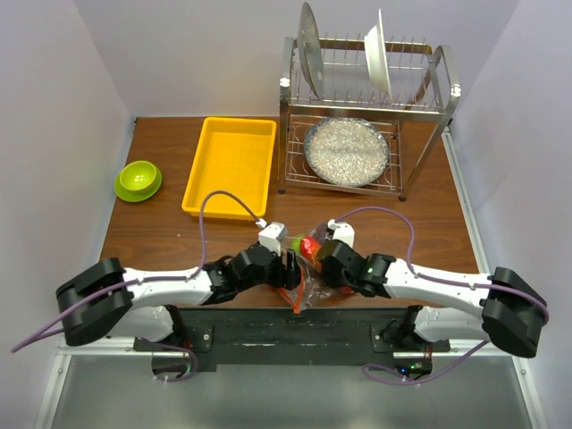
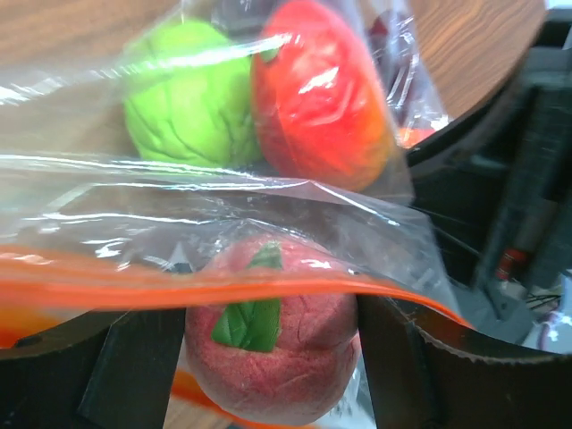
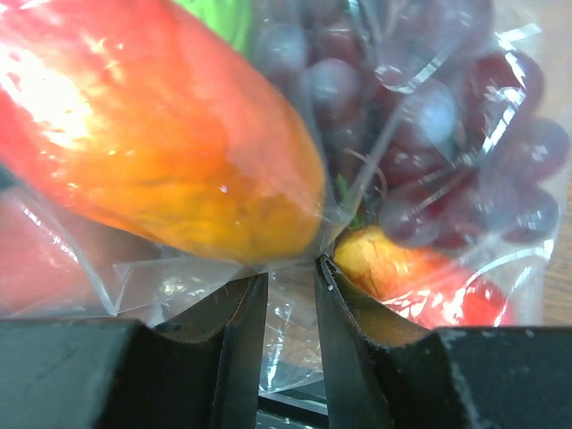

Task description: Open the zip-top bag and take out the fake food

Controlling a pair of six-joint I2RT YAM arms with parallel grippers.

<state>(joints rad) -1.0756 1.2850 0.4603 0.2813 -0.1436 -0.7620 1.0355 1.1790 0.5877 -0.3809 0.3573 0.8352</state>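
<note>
Bag position: zip-top bag at the near middle of the table, between the two arms, with the fake food inside.
Contents: green fruit pressed against red fruit; pink fruit with a green leaf just under the zip strip; grape bunch beside an orange-red piece.
Left side: left gripper wide, one jaw on each side of the pink fruit inside the bag mouth; pressing or only flanking, cannot tell.
Right side: right gripper narrow but apart, a fold of clear film hanging in the gap, not visibly clamped.
Stage: probably working the mouth open; no piece seen outside the bag.
Bag handling: likely light, thin, crinkly and slick; apt to slip from a loose pinch and to bunch up.
Hold on bag: best at the zip strip, the stiffest part, one lip per gripper, pulled apart.
Food handling: likely light, hard, smooth and rounded, prone to roll or squirt out; best taken across the widest part.
Risk: squeezing fruit through film likely drags the whole bag along.
</note>
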